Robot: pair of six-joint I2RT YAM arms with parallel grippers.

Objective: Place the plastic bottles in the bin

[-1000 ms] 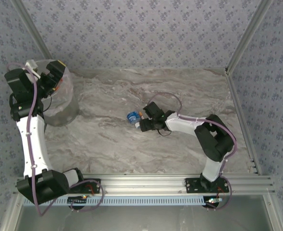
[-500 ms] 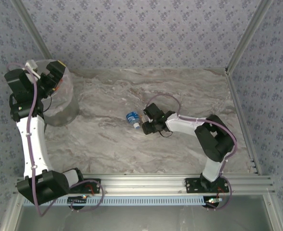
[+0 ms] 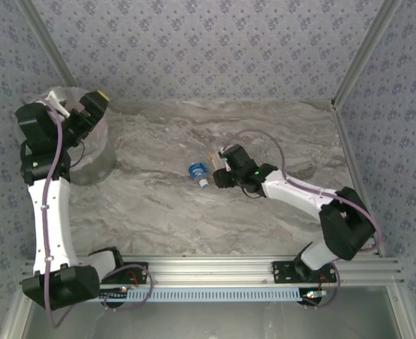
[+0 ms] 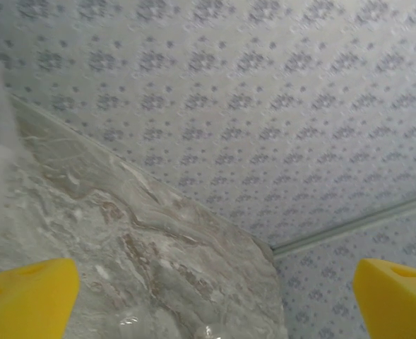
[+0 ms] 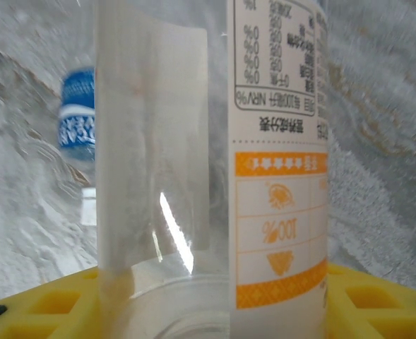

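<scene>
One orange-labelled bottle in right end effector

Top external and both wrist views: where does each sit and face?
Top external: above and behind, looking down on the marble table; left arm and right arm show.
Left wrist: on the left pincer at the bin, facing the wallpapered wall; open yellow fingertips in the corners.
Right wrist: on the right pincer, facing its gripped orange-labelled bottle.
Shared: top external and right wrist both show the blue-labelled bottle.
</scene>
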